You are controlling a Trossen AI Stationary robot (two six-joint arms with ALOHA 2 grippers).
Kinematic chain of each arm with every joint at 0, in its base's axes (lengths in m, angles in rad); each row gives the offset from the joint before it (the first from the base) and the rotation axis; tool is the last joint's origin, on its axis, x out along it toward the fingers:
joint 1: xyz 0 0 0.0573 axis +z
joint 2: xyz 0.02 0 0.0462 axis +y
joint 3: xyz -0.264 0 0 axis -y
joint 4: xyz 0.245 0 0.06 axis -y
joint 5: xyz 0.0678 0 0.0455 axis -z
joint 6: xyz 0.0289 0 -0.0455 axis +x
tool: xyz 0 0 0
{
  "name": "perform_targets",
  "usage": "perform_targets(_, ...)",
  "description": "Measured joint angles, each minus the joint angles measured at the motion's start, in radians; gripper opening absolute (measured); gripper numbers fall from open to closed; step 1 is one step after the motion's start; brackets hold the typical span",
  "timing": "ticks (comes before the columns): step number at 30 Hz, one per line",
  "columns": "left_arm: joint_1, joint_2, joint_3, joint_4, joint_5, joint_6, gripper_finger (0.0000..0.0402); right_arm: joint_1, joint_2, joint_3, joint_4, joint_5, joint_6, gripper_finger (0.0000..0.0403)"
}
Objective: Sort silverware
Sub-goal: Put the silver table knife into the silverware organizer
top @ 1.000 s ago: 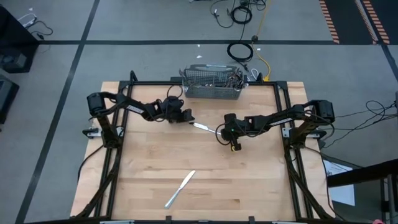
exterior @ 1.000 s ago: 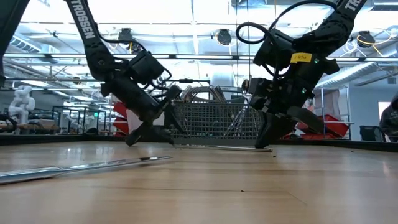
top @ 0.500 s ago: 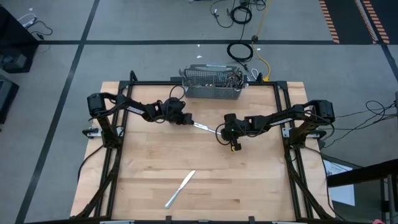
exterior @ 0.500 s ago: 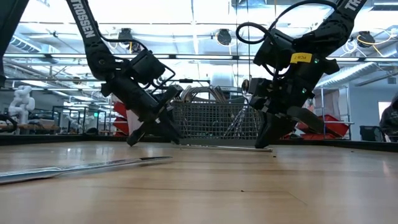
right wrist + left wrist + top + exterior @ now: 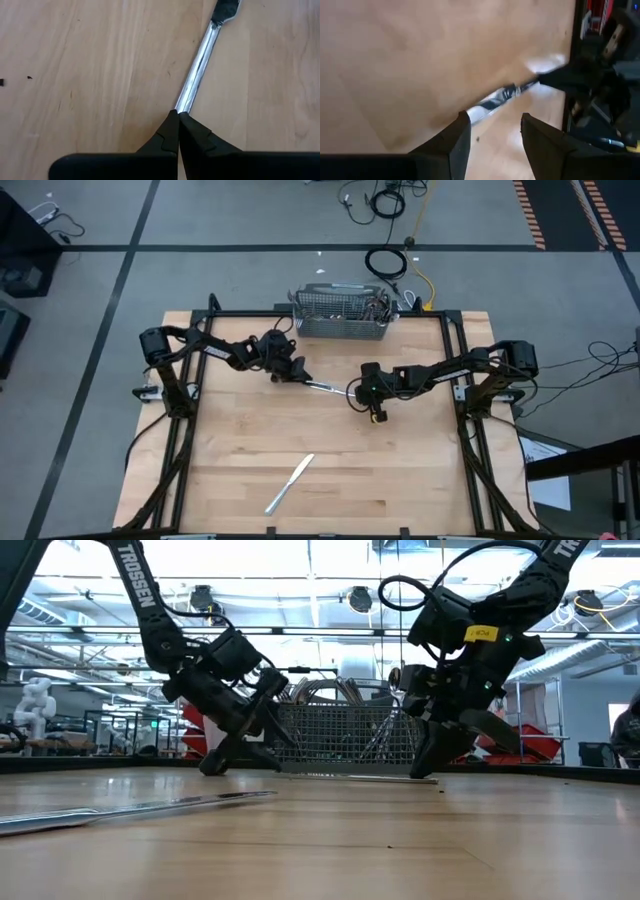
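A slim piece of silverware (image 5: 328,387) lies on the wooden table between my two grippers. My right gripper (image 5: 355,393) is shut on its right end. My left gripper (image 5: 492,120) is open at its left end (image 5: 476,114), with one finger on each side. I cannot tell whether those fingers touch it. A table knife (image 5: 290,483) lies flat by the near edge, with no gripper at it. My right gripper pinches the end of the piece's thin handle (image 5: 183,104) between its two fingertips (image 5: 170,125). The fingers slant down from the table's right side and lie in line with the handle. The rest of the piece runs away along the table top.
A grey wire-mesh basket (image 5: 340,320) with silverware standing in it sits at the table's far edge, behind both grippers. A black frame (image 5: 452,340) borders the table. Bare wood lies between the grippers and the knife.
My left gripper has turned at the wrist at the piece's left end, staying in about the same place. The piece's left end has swung a little toward the near edge, and my right gripper has kept still.
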State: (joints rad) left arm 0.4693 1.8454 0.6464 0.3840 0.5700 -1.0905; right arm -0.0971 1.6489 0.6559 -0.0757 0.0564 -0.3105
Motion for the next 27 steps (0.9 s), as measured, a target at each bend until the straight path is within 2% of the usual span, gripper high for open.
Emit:
perform_targets(8,0.001,0.0,0.0,-0.018,0.02,0.032,0.0176,0.0,0.0,0.0,0.001,-0.002,-0.016,0.0)
perform_targets(14,0.059,-0.002,0.004,-0.088,0.058,0.116,0.0176,0.0,0.0,0.0,0.001,-0.003,-0.017,0.0)
perform_targets(21,0.104,-0.03,0.003,-0.143,0.031,0.151,0.0176,0.0,0.0,0.0,0.001,-0.004,-0.043,0.0)
perform_targets(24,0.084,-0.042,0.015,-0.232,-0.018,0.203,0.0176,0.0,0.0,0.0,0.002,-0.005,-0.044,0.0)
perform_targets(27,0.041,-0.042,0.026,-0.247,-0.052,0.217,0.0175,0.0,0.0,0.0,0.002,-0.005,-0.044,0.0)
